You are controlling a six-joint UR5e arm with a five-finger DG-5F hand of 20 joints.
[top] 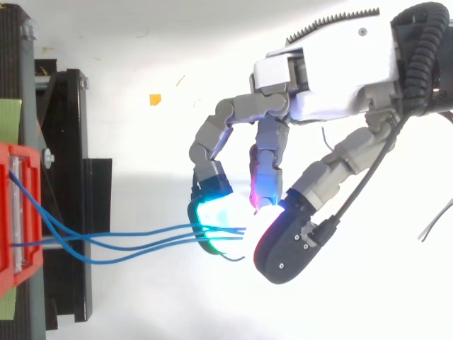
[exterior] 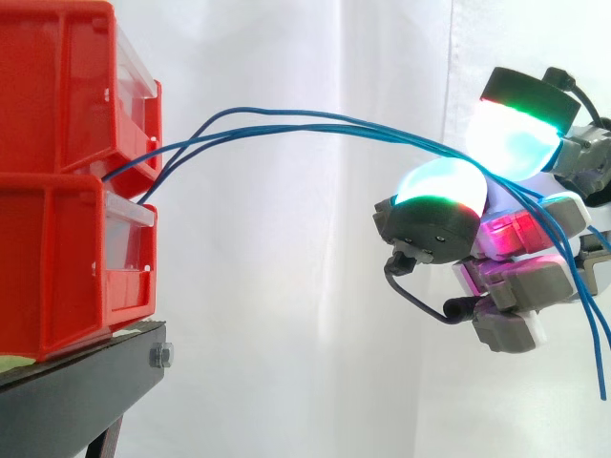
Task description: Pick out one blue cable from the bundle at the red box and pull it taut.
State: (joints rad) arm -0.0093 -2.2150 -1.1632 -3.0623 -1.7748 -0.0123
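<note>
Two stacked red bins (exterior: pixel 67 181) stand at the left on the black stand (exterior: pixel 86 372). Three thin blue cables (exterior: pixel 286 119) leave the gap between the bins and arch rightward, slack, to my hand (exterior: pixel 434 215). In the top view the cables (top: pixel 127 241) run from the red bin (top: pixel 18 212) into the space between the glowing pads. My hand (top: pixel 333 71) has its fingers and thumb curled, with the cables passing between a cyan fingertip (top: pixel 212 212) and the thumb. The cables' loose ends (exterior: pixel 597 334) hang down in front of the fingers.
A white curtain backs the scene. The stand's black frame (top: pixel 71 142) reaches out to the right of the bin. A small orange scrap (top: pixel 155 99) lies on the white floor, and green tape (top: pixel 10 120) sits on the stand.
</note>
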